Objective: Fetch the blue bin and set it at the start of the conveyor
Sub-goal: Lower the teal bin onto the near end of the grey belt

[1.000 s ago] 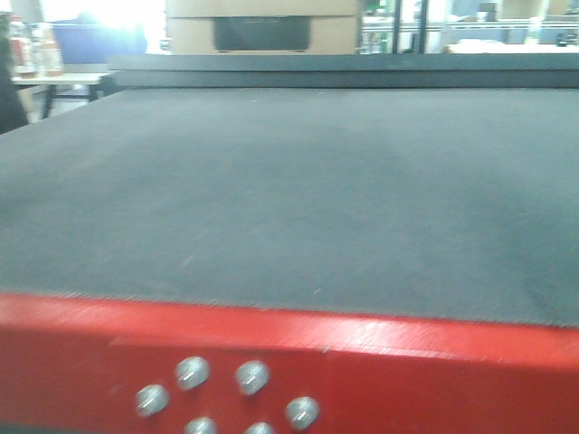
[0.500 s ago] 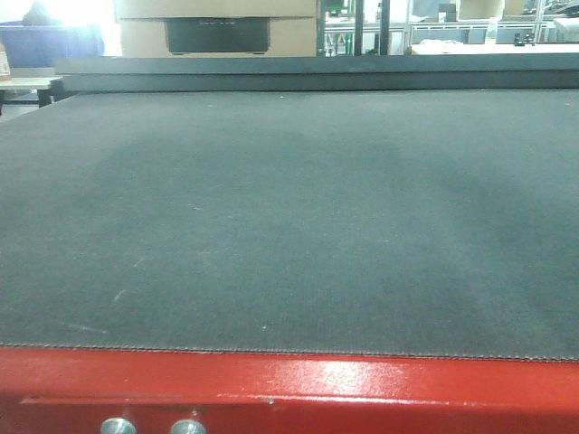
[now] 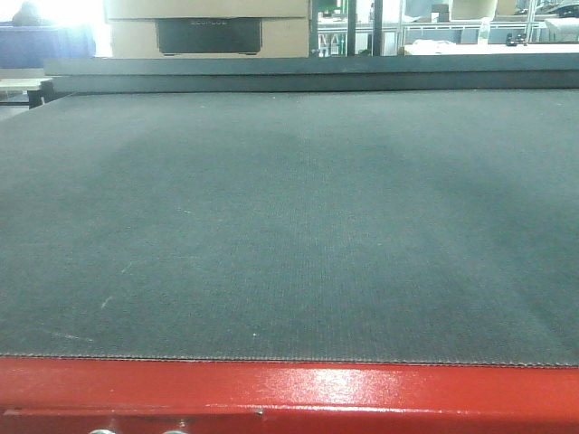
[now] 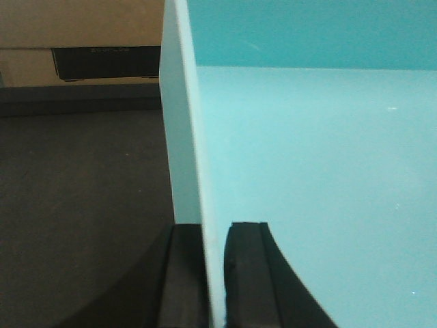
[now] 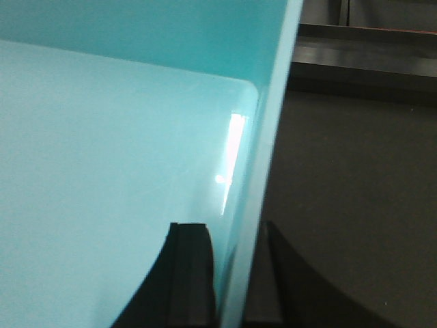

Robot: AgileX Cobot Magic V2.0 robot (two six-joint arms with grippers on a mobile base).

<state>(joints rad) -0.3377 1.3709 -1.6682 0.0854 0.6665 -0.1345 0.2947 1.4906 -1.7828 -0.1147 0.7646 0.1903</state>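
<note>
The blue bin is a light turquoise tub. My left gripper (image 4: 213,236) is shut on the bin's left wall (image 4: 184,157), one finger inside and one outside. My right gripper (image 5: 235,236) is shut on the bin's right wall (image 5: 263,150) in the same way. The bin's pale inside floor (image 4: 307,171) fills much of both wrist views. The conveyor start shows in the front view as a wide dark grey belt (image 3: 289,217) ending at a glossy red frame edge (image 3: 289,393). The same belt lies below the bin in both wrist views (image 4: 82,198). The bin is out of the front view.
A dark raised rail (image 3: 308,70) crosses the far end of the belt. Behind it stands a cardboard box with a dark slot (image 3: 208,32), and shelving and tables stand at the far right. Silver buttons on the red frame are nearly cut off at the bottom edge.
The front view has moved forward and up: the red frame edge and its silver buttons have slid down toward the bottom edge, and the belt fills more of the view.
</note>
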